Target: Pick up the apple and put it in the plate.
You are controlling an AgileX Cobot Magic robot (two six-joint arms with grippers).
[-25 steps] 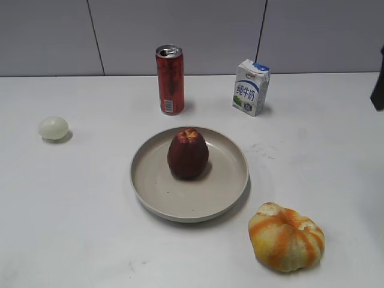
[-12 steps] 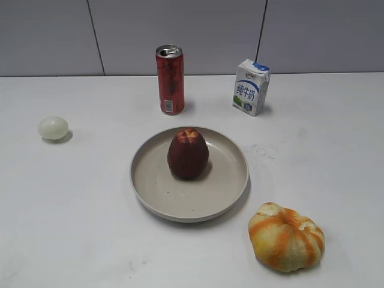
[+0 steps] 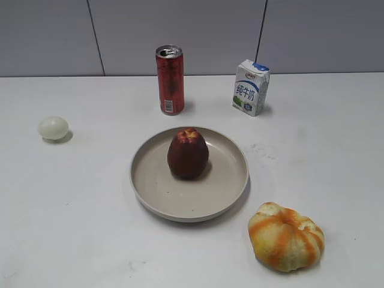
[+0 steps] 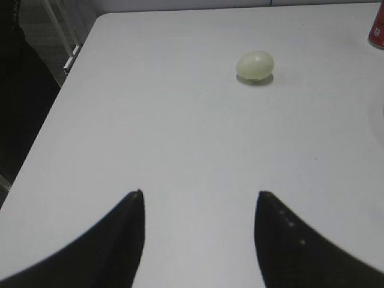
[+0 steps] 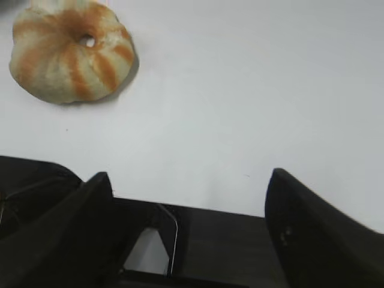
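1. Left gripper (image 4: pixel 198 195): jaws spread wide, holding nothing, poised over bare white table (image 4: pixel 180 120).
2. Right gripper (image 5: pixel 189 180): jaws likewise wide apart and empty, at the table's edge.
3. Left wrist view only: pale egg-shaped thing (image 4: pixel 255 65) ahead of the fingertips, well apart; a red sliver at the upper right corner, probably the can.
4. Right wrist view only: orange-and-white ribbed fruit (image 5: pixel 72 51), stem hole facing the camera.
5. Exterior view: neither arm visible; red can (image 3: pixel 170 80) and milk carton (image 3: pixel 251 87) stand behind the plate (image 3: pixel 228 186).
6. Apple (image 3: pixel 188 153): dark red, glossy, upright, lobed top with yellowish flecks, resting inside the plate slightly behind its centre.
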